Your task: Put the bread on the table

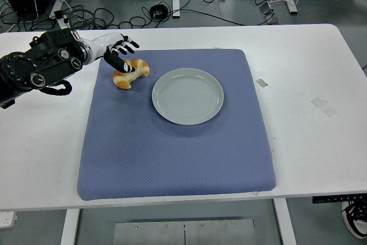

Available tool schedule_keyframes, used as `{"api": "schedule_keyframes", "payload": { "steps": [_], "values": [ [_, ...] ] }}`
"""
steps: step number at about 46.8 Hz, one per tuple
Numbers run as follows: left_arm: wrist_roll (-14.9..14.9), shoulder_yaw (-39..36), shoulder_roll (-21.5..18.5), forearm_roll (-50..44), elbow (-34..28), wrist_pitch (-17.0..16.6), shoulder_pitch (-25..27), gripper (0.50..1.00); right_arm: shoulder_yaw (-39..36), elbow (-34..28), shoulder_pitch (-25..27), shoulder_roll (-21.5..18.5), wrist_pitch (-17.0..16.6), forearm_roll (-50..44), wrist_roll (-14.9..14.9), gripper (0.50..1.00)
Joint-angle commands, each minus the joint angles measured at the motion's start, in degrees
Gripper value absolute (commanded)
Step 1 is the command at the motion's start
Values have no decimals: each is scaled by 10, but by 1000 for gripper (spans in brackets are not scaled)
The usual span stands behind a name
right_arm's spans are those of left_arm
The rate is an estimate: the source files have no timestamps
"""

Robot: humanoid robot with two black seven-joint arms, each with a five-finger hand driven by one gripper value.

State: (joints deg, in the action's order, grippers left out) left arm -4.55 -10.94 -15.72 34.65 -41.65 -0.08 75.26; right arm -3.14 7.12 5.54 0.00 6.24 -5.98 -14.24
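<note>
A golden croissant-shaped bread (132, 74) lies on the blue mat (172, 153) near its far left corner, just left of the grey plate (187, 96). My left hand (123, 54) reaches in from the left and hovers at the bread's upper left side. Its fingers (129, 43) are spread outward, and a dark fingertip still rests against the top of the bread. The plate holds nothing. My right arm does not show.
The mat covers the middle of the white table (309, 73). Tape scraps (324, 106) lie on the right side of the table. Cables and desk legs fill the floor beyond. A shoe (355, 222) shows at the bottom right corner.
</note>
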Motion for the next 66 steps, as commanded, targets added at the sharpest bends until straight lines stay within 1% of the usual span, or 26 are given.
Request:
{"api": "schedule_keyframes", "payload": {
  "steps": [1, 6, 9, 12, 18, 22, 26, 29, 34, 38, 43, 46, 51, 58, 62, 64, 66],
  "values": [
    [0, 1, 1, -2, -5, 0, 1, 964, 0, 0, 0, 0, 0, 0, 0, 1000],
    [-3, 7, -1, -17, -29, 0, 6, 975, 0, 0, 0, 0, 0, 0, 0, 1000],
    [-5, 30, -5, -18, -42, 0, 6, 975, 0, 0, 0, 0, 0, 0, 0, 1000],
    [-5, 67, -6, -20, -43, 0, 4, 977, 0, 0, 0, 0, 0, 0, 0, 1000],
    [-5, 158, -3, -20, -41, -4, -17, 975, 0, 0, 0, 0, 0, 0, 0, 1000],
    [-5, 202, -3, -21, -38, -11, -28, 977, 0, 0, 0, 0, 0, 0, 0, 1000],
    [-5, 231, 3, -22, -36, -22, -38, 977, 0, 0, 0, 0, 0, 0, 0, 1000],
    [-5, 257, 7, -23, -36, -25, -47, 977, 0, 0, 0, 0, 0, 0, 0, 1000],
    [-5, 326, 23, -36, -34, -24, -71, 977, 0, 0, 0, 0, 0, 0, 0, 1000],
    [-5, 376, 25, -95, -20, -5, -95, 977, 0, 0, 0, 0, 0, 0, 0, 1000],
    [0, 395, 34, -194, 38, 17, -89, 977, 0, 0, 0, 0, 0, 0, 0, 1000],
    [0, 398, 37, -232, 67, 26, -83, 978, 0, 0, 0, 0, 0, 0, 0, 1000],
    [2, 403, 41, -261, 97, 55, -81, 978, 0, 0, 0, 0, 0, 0, 0, 1000],
    [3, 441, 53, -281, 134, 74, -88, 978, 0, 0, 0, 0, 0, 0, 0, 1000],
    [3, 488, 59, -314, 147, 109, -94, 978, 1, 0, 0, 0, 0, 0, 0, 1000],
    [3, 516, 61, -339, 155, 120, -98, 978, 0, 0, 0, 0, 0, 0, 0, 1000],
    [3, 535, 61, -355, 165, 124, -100, 978, 0, 0, 0, 0, 0, 0, 0, 1000]
  ]
}}
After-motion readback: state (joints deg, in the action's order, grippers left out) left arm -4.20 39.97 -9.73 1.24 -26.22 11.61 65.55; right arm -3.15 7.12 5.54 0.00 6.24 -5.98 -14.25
